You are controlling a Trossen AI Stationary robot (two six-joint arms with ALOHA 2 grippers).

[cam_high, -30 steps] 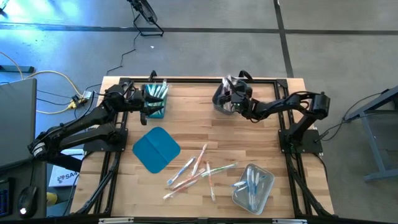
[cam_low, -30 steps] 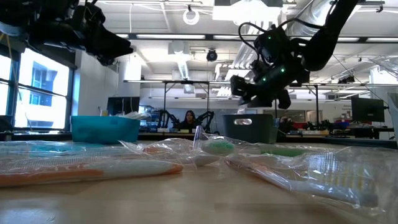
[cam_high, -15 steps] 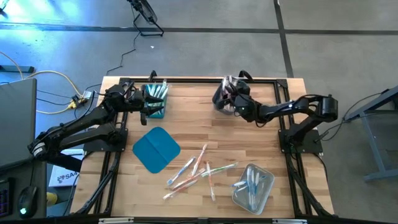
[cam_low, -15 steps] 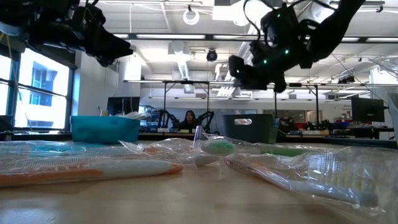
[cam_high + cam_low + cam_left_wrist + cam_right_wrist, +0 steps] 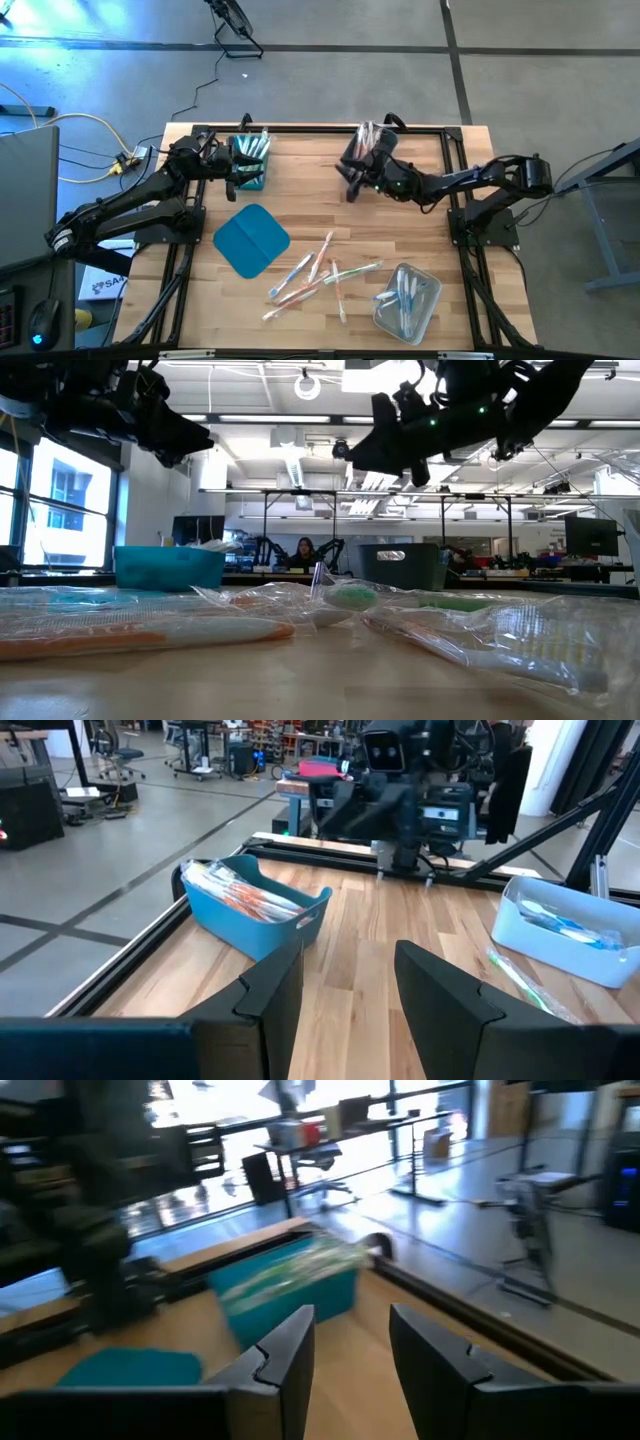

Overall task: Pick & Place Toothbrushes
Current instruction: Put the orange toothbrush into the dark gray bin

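Currently the right tool [image 5: 350, 182], fingers apart and empty, hovers beside the grey bin [image 5: 372, 138] over the tabletop [image 5: 310, 205], presumably heading for the loose toothbrushes [image 5: 318, 272], while the left tool [image 5: 233, 168], open and empty, waits by the teal bin [image 5: 251, 160].

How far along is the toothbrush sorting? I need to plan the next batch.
Partly done: the teal bin, grey bin and clear bin each hold toothbrushes. In hand: nothing; the right gripper, open and empty, hangs beside the grey bin, and the left gripper waits open at the teal bin. Left: the loose toothbrushes mid-table.
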